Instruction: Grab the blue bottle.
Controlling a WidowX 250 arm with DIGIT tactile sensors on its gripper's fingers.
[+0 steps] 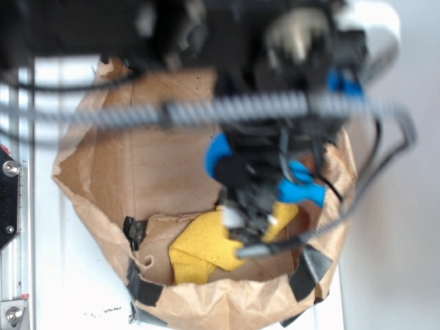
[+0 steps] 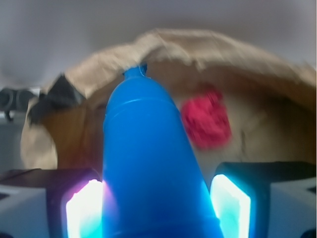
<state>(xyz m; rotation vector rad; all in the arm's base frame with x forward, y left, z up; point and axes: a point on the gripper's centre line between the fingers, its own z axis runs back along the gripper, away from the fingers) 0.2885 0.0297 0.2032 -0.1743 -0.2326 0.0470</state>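
The blue bottle (image 2: 148,163) fills the middle of the wrist view, its narrow neck pointing away from the camera. It sits between the two lit pads of my gripper (image 2: 158,203). The left pad (image 2: 84,210) touches its side and the right pad (image 2: 230,203) lies against its lower edge. In the exterior view the gripper (image 1: 256,192) hangs over the crumpled brown paper. The bottle's blue ends (image 1: 301,190) stick out on both sides of it. I cannot tell whether the bottle is off the paper.
Crumpled brown paper (image 1: 151,165) forms a raised-rim nest, fixed with black tape (image 1: 141,285). A yellow cloth (image 1: 199,247) lies just in front of the gripper. A red object (image 2: 205,121) lies on the paper beyond the bottle. A metal rail (image 1: 12,206) runs along the left.
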